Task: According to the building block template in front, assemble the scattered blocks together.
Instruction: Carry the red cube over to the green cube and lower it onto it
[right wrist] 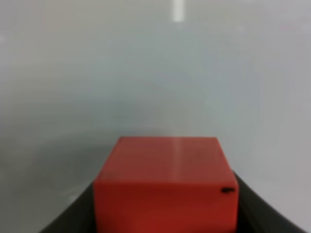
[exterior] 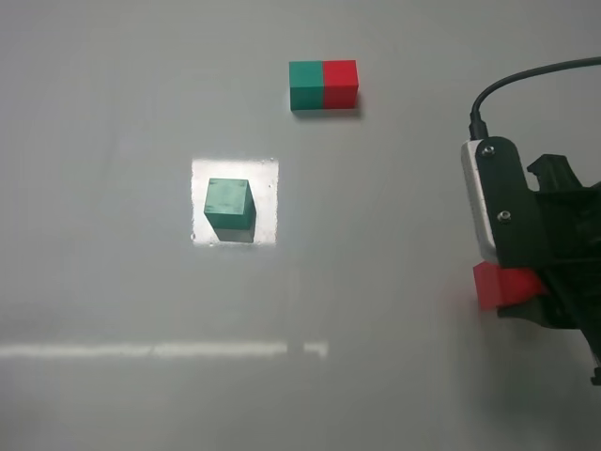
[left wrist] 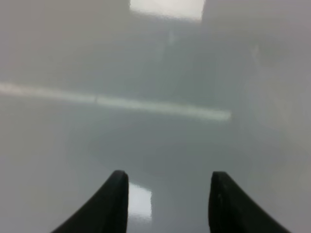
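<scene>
In the exterior high view, the building block template [exterior: 324,85] is seen at the far middle of the tabletop [exterior: 113,94], green half on the left, red half on the right. The loose green cube [exterior: 229,204] is found nearer and to the left, well apart from the template, within a bright patch of light [exterior: 268,178]. The red cube [exterior: 502,285] is gripped at the right edge by the right pincer [exterior: 521,287], which is closed on it; whether it is clear of the tabletop cannot be told. The green cube is braced by nothing, so it may be shoved aside if the red cube is pressed against it. The colour order would be mirrored if the wrong face were met, and a gap may be left because the green cube appears slightly turned.

In the left wrist view, the left pincer [left wrist: 167,179] is shown spread wide, with only bare tabletop between its fingers; nothing is held and no block is seen, so little support can be expected from it.

In the right wrist view, the red cube is seen clamped between the dark fingers, with most of it projecting forward; a twist or slip on contact is judged possible
</scene>
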